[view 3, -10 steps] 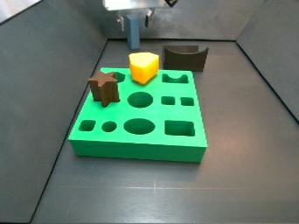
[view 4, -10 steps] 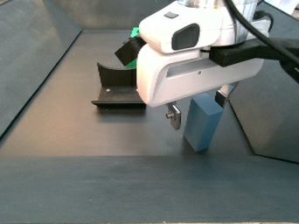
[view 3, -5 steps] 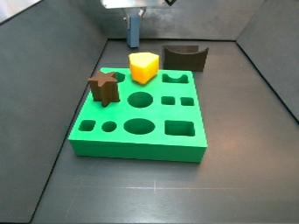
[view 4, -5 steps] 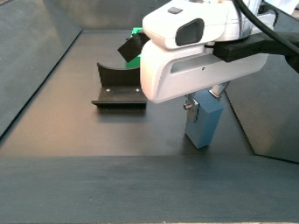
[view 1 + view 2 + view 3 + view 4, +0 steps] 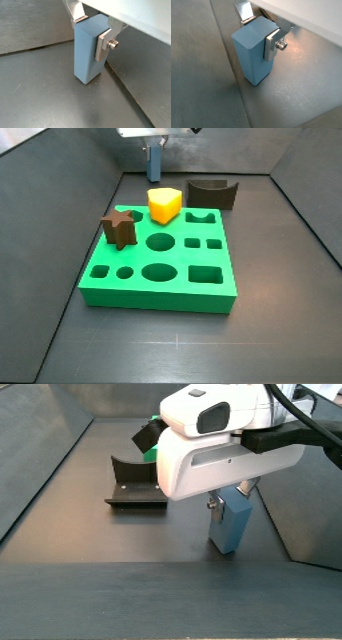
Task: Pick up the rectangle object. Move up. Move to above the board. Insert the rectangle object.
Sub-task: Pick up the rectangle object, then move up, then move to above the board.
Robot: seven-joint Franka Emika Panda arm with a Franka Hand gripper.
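In both wrist views the gripper [image 5: 93, 31] has its fingers [image 5: 104, 44] clamped on the upper flanks of the rectangle object [image 5: 89, 52], which stands upright between them. In a side view it sits at the floor's far edge, behind the board [image 5: 163, 270]. Compared with a second ago it looks slightly higher, so lifting seems begun.

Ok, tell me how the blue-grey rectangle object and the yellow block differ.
The rectangle object is blue-grey, tall and slim; the yellow block is squat, with a slanted top. The rectangle object is clamped between the gripper fingers behind the green board, at the far end of the floor; the yellow block stands free on the board. Whether the rectangle object has left the floor is unclear. Both stand upright.
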